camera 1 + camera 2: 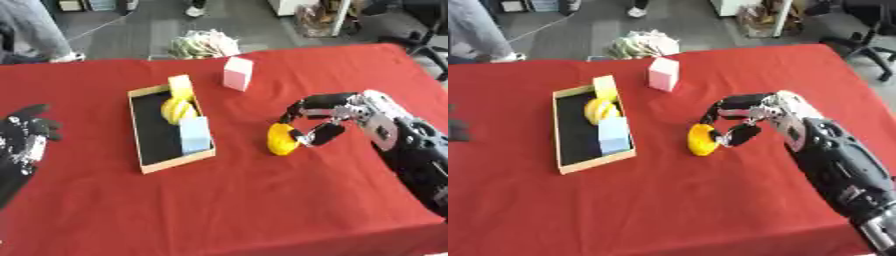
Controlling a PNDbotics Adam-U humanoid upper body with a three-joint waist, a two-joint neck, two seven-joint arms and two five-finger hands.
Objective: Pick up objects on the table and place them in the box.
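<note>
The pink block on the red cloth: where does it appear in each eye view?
Left eye view: pink block upper centre, right of the box.
Right eye view: pink block upper centre, slightly further left.
Shared landmark: the box's far right corner lies just left of it.

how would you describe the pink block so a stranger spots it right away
On the red table, look just beyond the far right corner of the shallow box. The pink block stands there alone, upright on the cloth, the only pale pink thing and outside the box.

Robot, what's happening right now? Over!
Right hand curled round yellow round object on red cloth. Left hand open, idle. Wooden box path clear.
</note>
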